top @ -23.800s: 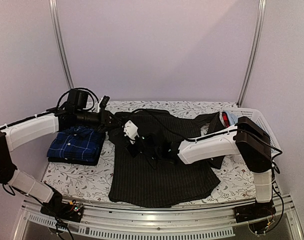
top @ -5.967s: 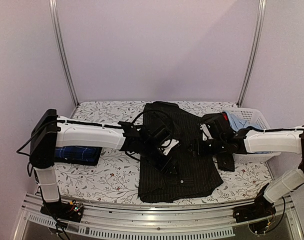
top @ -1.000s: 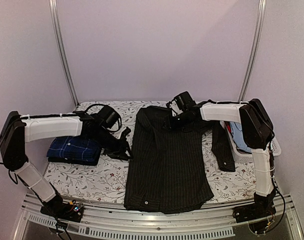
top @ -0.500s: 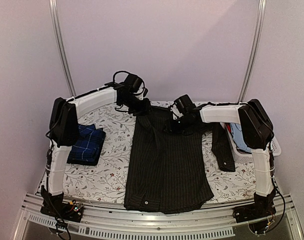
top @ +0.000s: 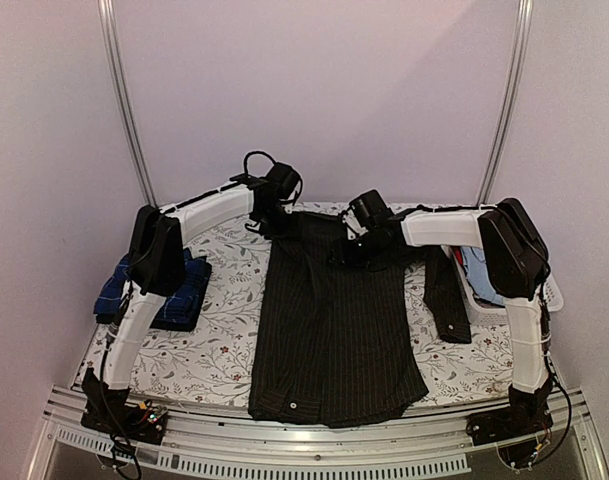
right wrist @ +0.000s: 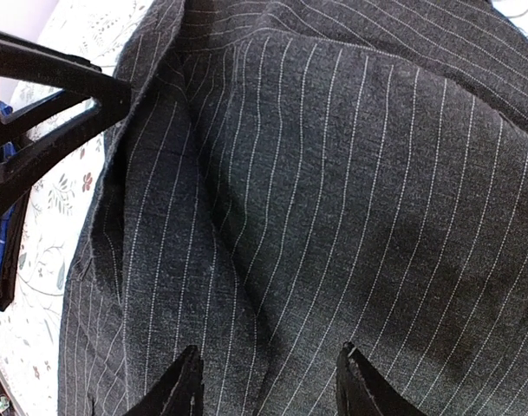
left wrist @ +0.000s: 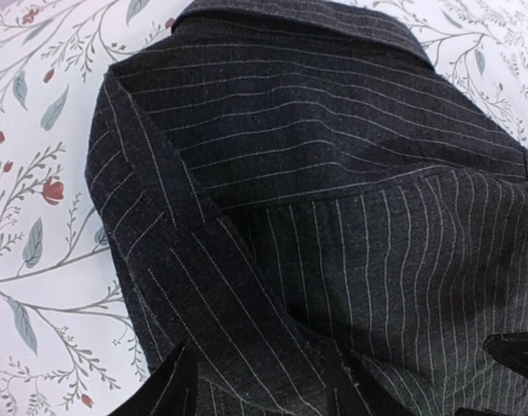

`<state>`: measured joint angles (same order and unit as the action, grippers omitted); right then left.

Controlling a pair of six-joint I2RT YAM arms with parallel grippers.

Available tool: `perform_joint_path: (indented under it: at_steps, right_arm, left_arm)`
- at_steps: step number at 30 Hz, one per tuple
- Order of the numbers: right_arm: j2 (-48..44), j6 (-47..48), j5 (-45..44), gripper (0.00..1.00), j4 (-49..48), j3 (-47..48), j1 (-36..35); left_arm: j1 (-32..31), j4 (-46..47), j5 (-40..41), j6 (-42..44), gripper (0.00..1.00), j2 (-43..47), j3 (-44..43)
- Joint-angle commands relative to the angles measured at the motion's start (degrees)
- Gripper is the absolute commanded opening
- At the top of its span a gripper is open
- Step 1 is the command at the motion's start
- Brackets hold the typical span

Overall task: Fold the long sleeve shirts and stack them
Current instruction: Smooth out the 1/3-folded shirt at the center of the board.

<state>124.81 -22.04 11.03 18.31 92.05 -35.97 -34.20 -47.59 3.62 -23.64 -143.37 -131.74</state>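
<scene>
The black pinstriped long sleeve shirt (top: 334, 320) lies flat down the middle of the table, collar at the far end, one sleeve (top: 446, 295) trailing to the right. The navy check shirt (top: 189, 287) sits folded at the left, partly behind my left arm. My left gripper (top: 274, 222) hovers at the black shirt's far left shoulder, open over a folded edge of the cloth (left wrist: 203, 286). My right gripper (top: 349, 250) is beside it over the upper chest, open too, with pinstriped cloth (right wrist: 376, 173) lying under its spread fingers (right wrist: 187, 373). Neither pinches anything.
The table wears a floral cover (top: 214, 340). A white basket (top: 551, 292) with light blue cloth stands at the right edge, behind my right arm. In the right wrist view the left gripper's fingers (right wrist: 47, 95) appear at upper left, close by.
My left arm has come down from above the navy shirt to the black shirt's far left shoulder, and its jaws have spread. The right arm has moved to the upper chest and come lower.
</scene>
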Motion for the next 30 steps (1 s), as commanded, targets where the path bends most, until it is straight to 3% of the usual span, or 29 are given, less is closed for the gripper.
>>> perform_joint_path:
  at_steps: [1,17,25,30]
  right_arm:
    - [-3.42,-0.87,-0.73,0.5,-1.21,-1.62,-0.07]
    - [-5.17,-1.28,-1.01,0.5,-2.09,-4.16,-0.07]
    - [-4.83,-1.32,-0.38,0.5,-2.77,-4.39,-0.1]
    - [-4.07,-1.42,0.84,0.5,-3.51,-4.12,-0.04]
  left_arm:
    - [-1.68,-0.83,3.41,1.68,0.5,-1.66,-3.29]
    - [-5.1,-2.5,10.21,2.34,0.34,-5.52,-5.97]
    - [-5.24,-1.97,11.73,2.08,0.07,-3.51,-5.92]
    - [-4.95,1.61,9.96,2.44,0.0,1.02,-2.37]
